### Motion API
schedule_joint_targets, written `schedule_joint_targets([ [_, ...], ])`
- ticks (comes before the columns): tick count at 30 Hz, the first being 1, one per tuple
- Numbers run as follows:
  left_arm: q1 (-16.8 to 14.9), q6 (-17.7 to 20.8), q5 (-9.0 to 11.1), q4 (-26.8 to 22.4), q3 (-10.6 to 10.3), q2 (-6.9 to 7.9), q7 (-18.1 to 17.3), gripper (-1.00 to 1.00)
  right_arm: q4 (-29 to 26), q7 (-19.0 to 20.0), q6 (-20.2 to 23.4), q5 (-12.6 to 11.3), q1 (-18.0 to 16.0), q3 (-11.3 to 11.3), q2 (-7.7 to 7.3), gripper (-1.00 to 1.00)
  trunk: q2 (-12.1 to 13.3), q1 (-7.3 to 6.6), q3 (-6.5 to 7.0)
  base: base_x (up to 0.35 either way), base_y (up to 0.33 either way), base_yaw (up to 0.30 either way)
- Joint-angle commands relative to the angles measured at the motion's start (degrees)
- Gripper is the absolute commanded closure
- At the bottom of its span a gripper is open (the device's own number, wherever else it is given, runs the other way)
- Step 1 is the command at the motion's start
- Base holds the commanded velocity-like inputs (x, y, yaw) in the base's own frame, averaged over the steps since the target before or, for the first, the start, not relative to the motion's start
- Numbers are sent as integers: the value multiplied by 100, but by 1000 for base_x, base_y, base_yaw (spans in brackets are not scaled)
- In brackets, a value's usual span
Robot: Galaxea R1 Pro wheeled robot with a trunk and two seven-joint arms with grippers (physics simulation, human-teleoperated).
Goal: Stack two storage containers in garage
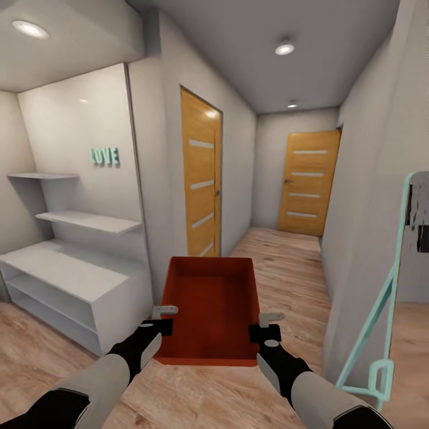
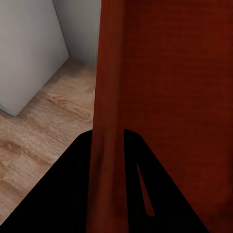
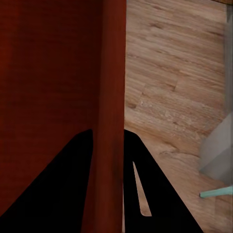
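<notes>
Both hands, left and right, pinch the bin's side walls; its long axis points twelve o'clock down the hallway.

One red-orange storage container — a single open-top bin. Two grippers: the left gripper and the right gripper, one on each long side wall of the bin. Two orange wooden doors — a near door on the left wall and a far door at the hallway's end, each with four pale horizontal strips. Three round ceiling lights. Two white wall shelves above one low white cabinet. One teal "LOVE" sign. One teal-framed stand
</notes>
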Motion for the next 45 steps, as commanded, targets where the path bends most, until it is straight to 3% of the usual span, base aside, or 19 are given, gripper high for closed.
schedule_joint_targets([
  [1,-6,-245,-96,-33,311,177,107,100,152,-43,-37,-95,-6,-74,-3,100,-6,4,-8,297,224,-255],
  [45,-6,-245,-97,-33,311,177,107,100,152,-42,-37,-95,-6,-74,-11,100,-6,4,-8,297,224,-255],
])
